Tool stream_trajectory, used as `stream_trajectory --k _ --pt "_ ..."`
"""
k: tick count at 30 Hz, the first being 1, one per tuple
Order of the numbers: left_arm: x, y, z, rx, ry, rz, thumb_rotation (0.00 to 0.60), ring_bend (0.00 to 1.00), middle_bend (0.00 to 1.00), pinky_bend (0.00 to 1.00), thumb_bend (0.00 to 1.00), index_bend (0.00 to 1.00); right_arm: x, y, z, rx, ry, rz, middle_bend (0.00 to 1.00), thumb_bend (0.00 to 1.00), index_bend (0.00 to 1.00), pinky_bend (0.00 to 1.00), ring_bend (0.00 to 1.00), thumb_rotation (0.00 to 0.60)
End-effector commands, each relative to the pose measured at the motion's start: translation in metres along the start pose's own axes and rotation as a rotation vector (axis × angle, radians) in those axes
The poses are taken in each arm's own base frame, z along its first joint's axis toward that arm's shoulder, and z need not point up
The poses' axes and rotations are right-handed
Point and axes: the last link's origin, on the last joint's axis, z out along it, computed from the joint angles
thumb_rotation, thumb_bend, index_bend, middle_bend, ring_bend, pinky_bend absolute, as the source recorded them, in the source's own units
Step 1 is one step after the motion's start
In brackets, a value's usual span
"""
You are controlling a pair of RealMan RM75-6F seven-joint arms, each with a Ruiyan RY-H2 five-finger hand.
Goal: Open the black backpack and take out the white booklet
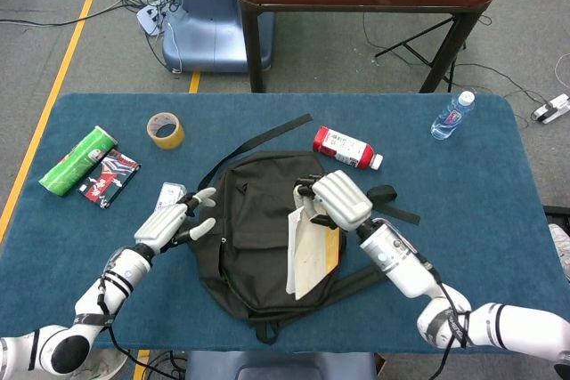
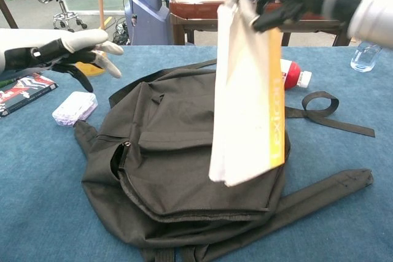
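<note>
We work at a blue table (image 1: 499,175), and the largest thing on it is the black backpack (image 1: 254,238), lying flat near the front edge with its flap down and its straps trailing toward the right. Above the backpack hangs the white booklet (image 2: 249,90), already out of the bag: our right hand (image 1: 337,199) pinches it by its top edge, so it dangles nearly upright over the bag's middle, its yellow-edged side toward the chest camera. We judge the booklet light and thin, stiff enough to hang straight yet free to swing or bend; the cover looks smooth and could slide out of a fingertip pinch, so a hold across the spine or a flatter grip over the top edge should steady it better than one corner. The backpack is soft, limp cloth that sags wherever it is let go. Our left hand (image 1: 169,222) hovers just left of the bag with its fingers spread, holding nothing. Smaller things lie around: a red and white bottle (image 1: 347,147) beyond the bag, a water bottle (image 1: 452,116) at the far right, and at the left a green can (image 1: 77,160), a tape roll (image 1: 166,129) and a small white packet (image 2: 75,107).
</note>
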Motion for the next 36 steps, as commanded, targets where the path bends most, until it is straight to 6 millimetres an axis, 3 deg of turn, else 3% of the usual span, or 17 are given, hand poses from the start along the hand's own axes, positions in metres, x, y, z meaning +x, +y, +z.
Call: stream_trajectory --k 1,3,5,10,13,14,17,19,26,36 --pt "0.004 -0.008 0.0 0.022 0.023 -0.007 0.074 0.07 0.19 0.21 0.22 0.0 -0.017 -0.003 0.018 -0.022 -0.046 0.013 0.12 0.41 0.1 0.27 0.13 0.6" --pt "0.005 -0.013 0.0 0.032 0.034 -0.008 0.085 0.07 0.19 0.2 0.22 0.0 -0.023 -0.004 0.024 -0.029 -0.038 0.014 0.03 0.33 0.0 0.17 0.03 0.6" --pt "0.006 -0.016 -0.001 0.038 0.039 -0.004 0.086 0.07 0.19 0.19 0.22 0.0 -0.025 -0.005 0.029 -0.035 -0.022 0.018 0.0 0.29 0.0 0.12 0.0 0.6" --pt "0.012 -0.023 -0.003 0.045 0.078 0.022 0.085 0.07 0.19 0.19 0.22 0.0 -0.018 0.0 0.026 -0.041 0.027 -0.004 0.01 0.25 0.0 0.07 0.0 0.6" --pt "0.015 -0.029 -0.005 0.051 0.111 0.049 0.115 0.07 0.19 0.19 0.22 0.0 -0.01 0.011 0.01 -0.048 0.065 -0.078 0.1 0.28 0.01 0.07 0.0 0.6" --pt "0.017 -0.032 -0.007 0.059 0.12 0.06 0.179 0.07 0.19 0.19 0.22 0.0 -0.007 0.017 0.0 -0.059 0.078 -0.107 0.14 0.31 0.03 0.07 0.0 0.6" --pt "0.02 -0.044 -0.015 0.093 0.132 0.1 0.478 0.07 0.19 0.19 0.22 0.0 0.001 0.035 -0.03 -0.107 0.087 -0.14 0.23 0.37 0.15 0.15 0.08 0.6" --pt "0.023 -0.051 -0.021 0.12 0.144 0.115 0.594 0.07 0.19 0.19 0.22 0.02 0.007 0.046 -0.05 -0.14 0.088 -0.154 0.29 0.4 0.24 0.21 0.15 0.6" --pt "0.034 -0.082 -0.048 0.188 0.276 0.157 0.6 0.07 0.19 0.19 0.22 0.13 0.03 0.079 -0.126 -0.271 0.083 -0.21 0.38 0.45 0.36 0.3 0.27 0.6" --pt "0.031 -0.13 -0.098 0.301 0.418 0.239 0.6 0.08 0.19 0.19 0.22 0.18 0.046 0.09 -0.225 -0.444 0.134 -0.288 0.42 0.45 0.39 0.38 0.34 0.6"
